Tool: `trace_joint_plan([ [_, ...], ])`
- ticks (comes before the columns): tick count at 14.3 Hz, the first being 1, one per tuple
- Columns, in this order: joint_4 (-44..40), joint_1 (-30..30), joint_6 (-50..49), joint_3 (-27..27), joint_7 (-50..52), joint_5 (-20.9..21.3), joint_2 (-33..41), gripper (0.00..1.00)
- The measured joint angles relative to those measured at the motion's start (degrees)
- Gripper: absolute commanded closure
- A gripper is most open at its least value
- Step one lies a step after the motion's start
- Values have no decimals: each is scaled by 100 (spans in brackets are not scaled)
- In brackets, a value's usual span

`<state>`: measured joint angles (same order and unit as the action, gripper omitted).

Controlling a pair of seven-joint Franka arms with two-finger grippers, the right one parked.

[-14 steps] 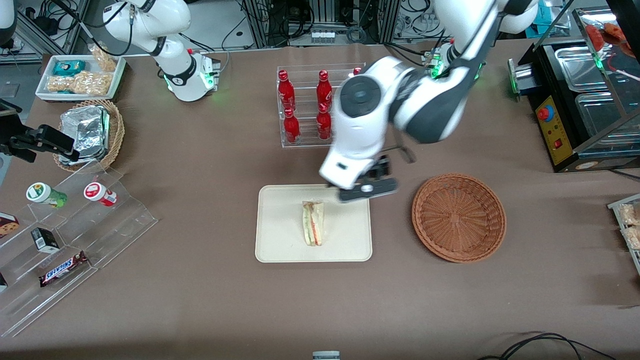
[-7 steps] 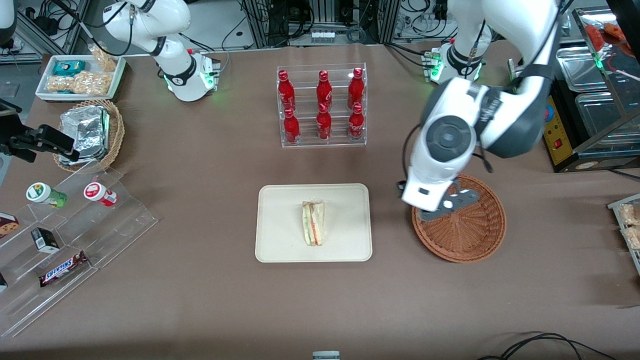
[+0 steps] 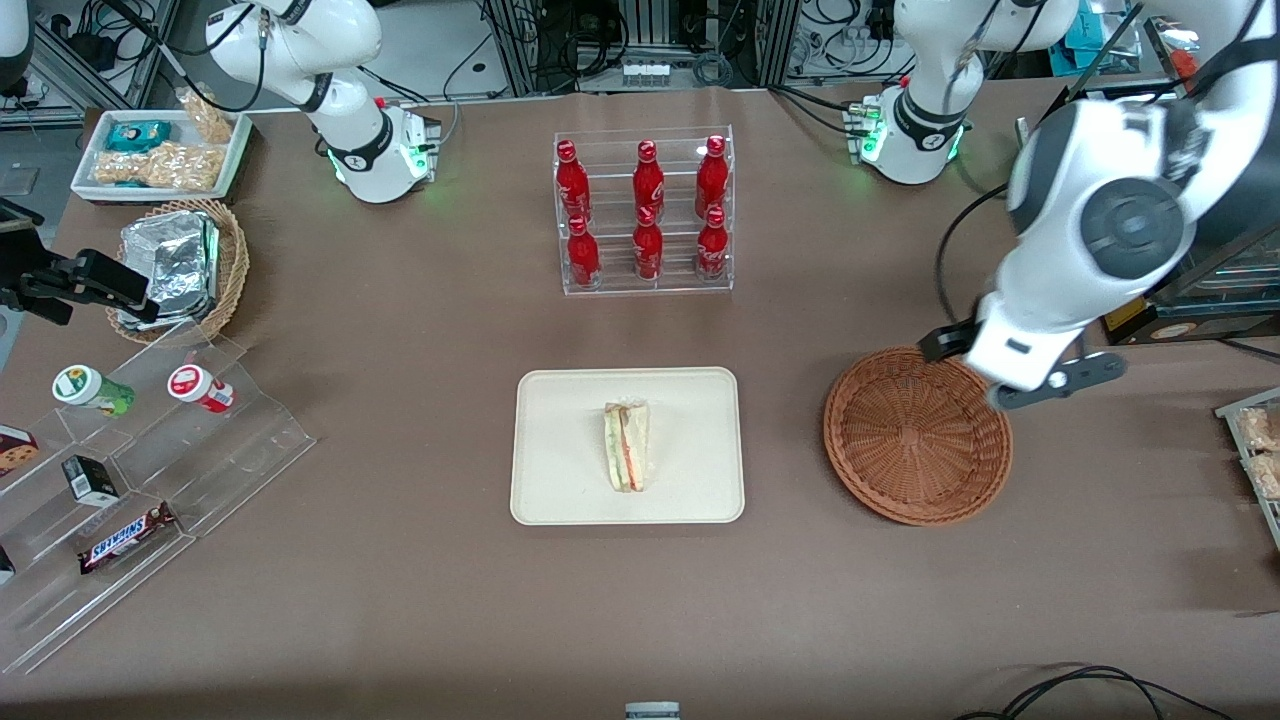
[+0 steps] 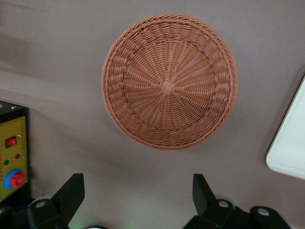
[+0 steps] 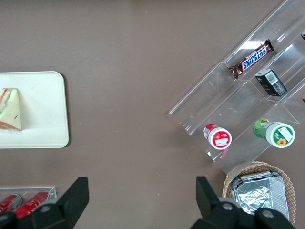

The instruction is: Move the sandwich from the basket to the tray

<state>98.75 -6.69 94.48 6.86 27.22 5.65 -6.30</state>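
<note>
One sandwich lies near the middle of the cream tray. The wicker basket sits beside the tray, holding nothing. Above the basket's rim, the left gripper hangs with jaws spread apart.

— Where does the front view look from?
— High above the table, facing both arms, steeply downward; it takes in tray, basket and gripper.
— And the wrist cameras?
— Both look straight down from closer in. The left one sees its open fingers and the basket; the right one shares the tray.
</note>
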Motion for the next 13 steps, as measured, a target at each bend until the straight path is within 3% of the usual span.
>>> trace_joint_plan([
  [7, 99, 458, -286, -176, -2512, -403, 765, 0],
  [13, -64, 760, -58, -266, -2828, -441, 949, 0],
])
